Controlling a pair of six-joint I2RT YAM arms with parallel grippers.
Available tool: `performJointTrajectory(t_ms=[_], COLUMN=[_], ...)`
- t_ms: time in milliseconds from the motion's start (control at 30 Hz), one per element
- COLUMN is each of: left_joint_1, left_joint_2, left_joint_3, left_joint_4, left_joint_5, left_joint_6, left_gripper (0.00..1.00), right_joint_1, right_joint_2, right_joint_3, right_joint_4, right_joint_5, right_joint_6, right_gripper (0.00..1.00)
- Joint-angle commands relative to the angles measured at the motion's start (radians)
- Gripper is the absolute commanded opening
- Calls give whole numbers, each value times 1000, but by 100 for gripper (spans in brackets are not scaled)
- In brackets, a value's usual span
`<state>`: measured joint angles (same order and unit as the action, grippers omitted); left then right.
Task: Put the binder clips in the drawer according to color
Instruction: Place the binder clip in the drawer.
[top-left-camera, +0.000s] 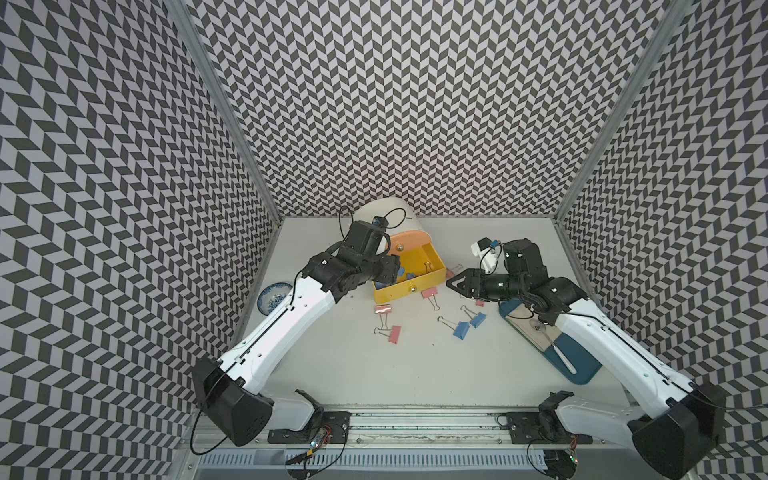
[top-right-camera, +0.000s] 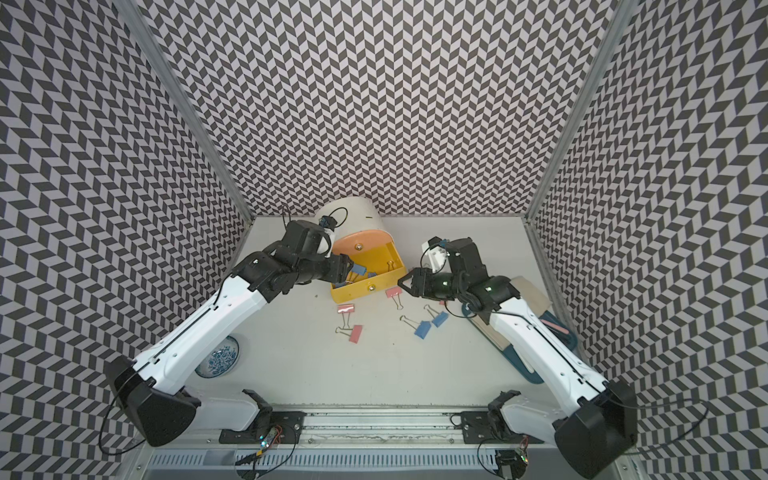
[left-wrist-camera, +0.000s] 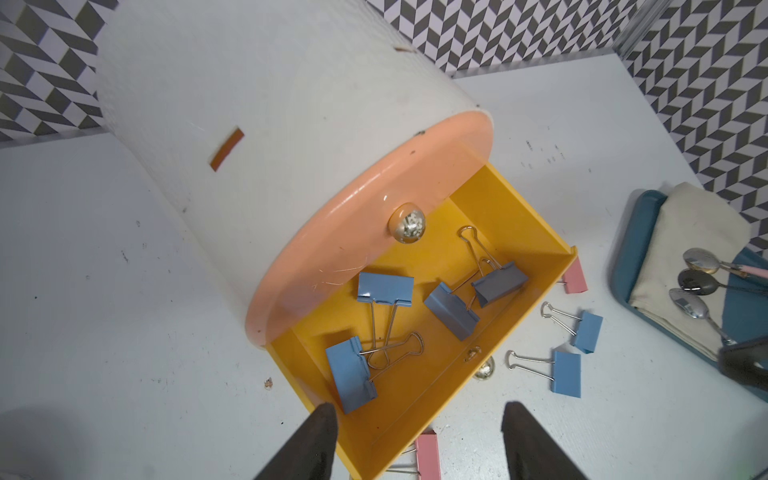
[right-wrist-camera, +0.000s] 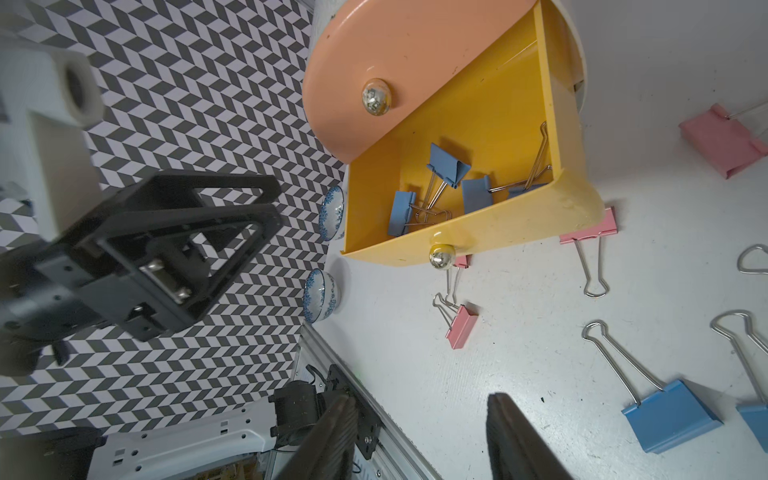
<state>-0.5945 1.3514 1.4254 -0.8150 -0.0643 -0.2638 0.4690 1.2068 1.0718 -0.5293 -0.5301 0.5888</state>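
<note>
"Binder clips (left-wrist-camera: 385, 289), where do they lie?"

"Four blue ones are in the open yellow drawer (left-wrist-camera: 519, 232), and two of them have crossed handles. Two more blue clips (top-left-camera: 461, 330) lie side by side on the bench (top-left-camera: 332, 374), right of the drawer. The pink clips are loose on the bench. Two (top-left-camera: 394, 334) are in front of the drawer, one (top-left-camera: 429, 293) is against its front, one is farther right, and one (top-left-camera: 449, 273) is by its right corner."

"Left pincer (left-wrist-camera: 419, 417)?"

"Released, with nothing between the fingers (left-wrist-camera: 320, 440). It is held over the drawer's left end."

"Right pincer (right-wrist-camera: 422, 405)?"

"Also spread and empty. It is above the bench, just beside the drawer's right corner and near that last pink clip."

"The upper drawer?"

"Its peach front (left-wrist-camera: 353, 232) is shut, set in a white rounded cabinet (left-wrist-camera: 270, 104)."

"Anything else on the bench?"

"Two blue-patterned dishes (top-left-camera: 274, 295) at the left. A teal tray (left-wrist-camera: 636, 232) at the right holds a folded cloth (left-wrist-camera: 685, 249) and spoons (left-wrist-camera: 702, 262)."
</note>
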Motion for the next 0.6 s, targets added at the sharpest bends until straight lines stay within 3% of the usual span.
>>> performJointTrajectory(t_ms=[0, 567], left_joint_1=[-25, -220], left_joint_2=[-36, -111], left_joint_3=[46, -5], left_joint_4=[-53, -70], left_joint_5=[12, 9], left_joint_6=[-35, -240], left_gripper=[67, 66], right_joint_1=[5, 5], right_joint_2=[10, 123], right_joint_3=[-13, -9], right_joint_4=[7, -75], right_joint_5=[49, 207], right_joint_6=[-26, -109], right_gripper=[54, 54])
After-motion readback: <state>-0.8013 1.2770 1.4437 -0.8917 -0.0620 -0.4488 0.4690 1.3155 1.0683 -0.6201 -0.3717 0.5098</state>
